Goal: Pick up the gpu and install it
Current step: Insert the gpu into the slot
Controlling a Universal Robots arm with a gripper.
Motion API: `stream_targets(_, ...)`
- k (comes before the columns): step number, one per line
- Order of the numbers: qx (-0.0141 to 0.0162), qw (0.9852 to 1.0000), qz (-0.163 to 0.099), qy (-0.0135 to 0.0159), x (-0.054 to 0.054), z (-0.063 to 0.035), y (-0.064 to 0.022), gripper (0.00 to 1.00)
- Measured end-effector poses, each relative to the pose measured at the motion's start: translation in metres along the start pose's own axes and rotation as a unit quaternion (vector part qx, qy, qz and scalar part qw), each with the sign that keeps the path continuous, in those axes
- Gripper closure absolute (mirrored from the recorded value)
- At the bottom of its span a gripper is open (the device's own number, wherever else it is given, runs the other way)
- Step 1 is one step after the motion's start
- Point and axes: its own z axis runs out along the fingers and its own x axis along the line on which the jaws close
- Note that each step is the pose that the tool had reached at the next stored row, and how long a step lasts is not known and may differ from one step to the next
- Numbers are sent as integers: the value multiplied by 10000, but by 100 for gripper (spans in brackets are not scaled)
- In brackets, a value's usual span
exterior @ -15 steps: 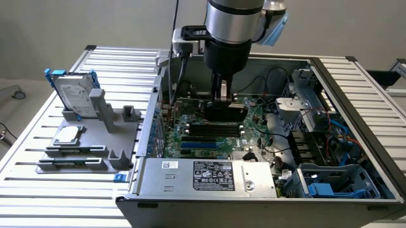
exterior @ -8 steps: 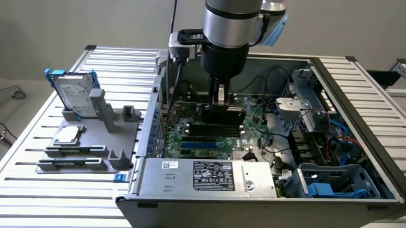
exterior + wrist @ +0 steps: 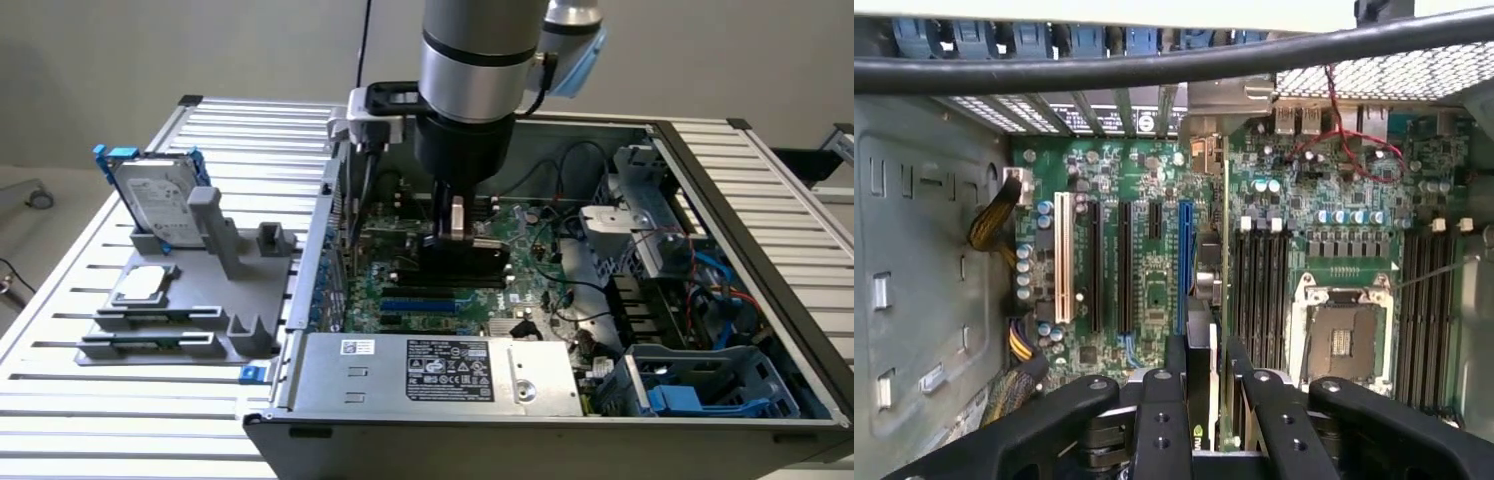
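The gpu (image 3: 470, 262) hangs upright inside the open computer case (image 3: 747, 200), low over the green motherboard (image 3: 400, 215). My gripper (image 3: 455, 232) is shut on its top edge. In the wrist view I see the gpu (image 3: 1200, 400) edge-on, black cover on one side and a thin green board on the other, clamped in my gripper (image 3: 1207, 352). It stands between the blue slot (image 3: 1184, 265) and the black memory slots (image 3: 1259, 290). Whether its lower edge touches a slot is hidden.
A silver hard drive in a blue frame (image 3: 158, 200) stands on a grey fixture (image 3: 200, 300) at the exterior view's left, outside the case. The power supply (image 3: 441, 370) fills the case's near side. A white slot (image 3: 1063, 257), an open processor socket (image 3: 1341, 340) and a thick black cable (image 3: 1154, 65) show.
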Motion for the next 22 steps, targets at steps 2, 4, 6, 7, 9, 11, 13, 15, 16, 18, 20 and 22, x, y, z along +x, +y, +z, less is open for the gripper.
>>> stream_targets(2,0,10000,-12,-1,2,38,49,74)
stream_targets(4,-1,10000,-19,-1,4,73,67,74)
stream_targets(6,-2,10000,-32,-1,6,89,68,74)
stream_targets(7,-3,10000,-37,0,7,92,68,74)
stream_targets(9,-3,10000,-47,0,8,99,68,74)
stream_targets(11,-4,10000,-50,10,9,100,67,74)
stream_targets(13,-3,10000,-50,13,9,109,67,74)
stream_targets(15,-1,10000,-49,17,10,137,73,74)
stream_targets(16,-1,10000,-49,18,12,155,76,74)
stream_targets(18,-1,10000,-50,21,14,191,77,74)
stream_targets(20,-1,10000,-50,24,16,228,76,74)
stream_targets(22,-1,10000,-49,30,19,264,76,74)
